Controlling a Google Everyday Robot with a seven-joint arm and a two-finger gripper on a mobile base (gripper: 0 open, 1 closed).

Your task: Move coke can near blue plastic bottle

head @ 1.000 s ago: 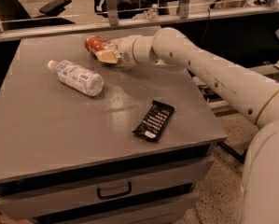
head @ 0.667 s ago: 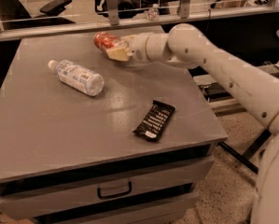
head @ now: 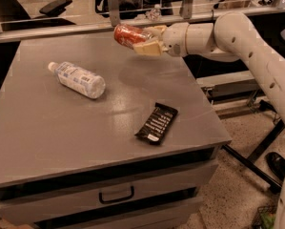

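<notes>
Holding coke can (head: 129, 35), pincer (head: 149, 39), above table (head: 61, 128)

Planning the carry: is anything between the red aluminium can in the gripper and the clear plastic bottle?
Nothing visible. The gripper holds the red aluminium coke can above the back of the grey table; the clear blue-labelled plastic bottle lies left in view. The black snack wrapper lies nearer the front, off that line.

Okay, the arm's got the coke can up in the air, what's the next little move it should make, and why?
Probably carry the coke can left toward the blue plastic bottle, keeping it raised. The gripper grips the can above the table near its far edge, and the bottle lies on its side well to the left, so that gap should close before lowering.
</notes>
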